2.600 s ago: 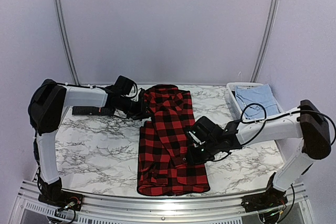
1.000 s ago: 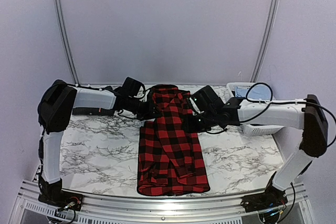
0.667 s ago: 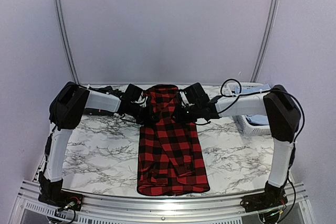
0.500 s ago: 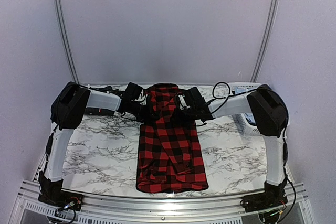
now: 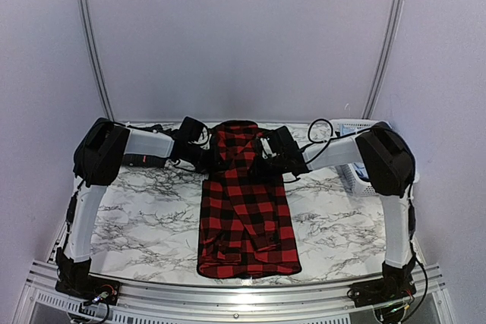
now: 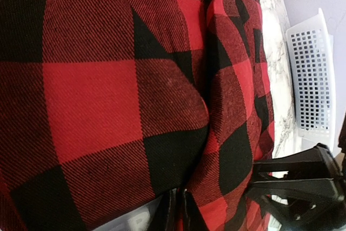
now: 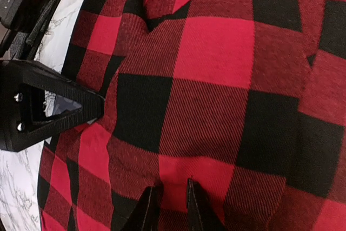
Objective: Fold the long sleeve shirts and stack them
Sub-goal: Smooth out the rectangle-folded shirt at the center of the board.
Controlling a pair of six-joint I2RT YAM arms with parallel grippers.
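- The plaid shirt (image 5: 247,210) is laid flat on the table (image 5: 137,210). Its long axis runs from between the two grippers toward the arm bases, and the collar end points away from the bases.
- The left gripper (image 6: 177,213) is opening on cloth at the shirt's left edge, and the right gripper (image 7: 171,205) is opening on cloth near the middle.
- In both wrist views the fingers are cut off by the lower frame edge.
- The basket (image 5: 353,178), to the right of the right gripper, is partly hidden by that arm.

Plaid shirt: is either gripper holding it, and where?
Neither. The left gripper is opening on the plaid shirt at its left edge near its far end, the right gripper near its middle.
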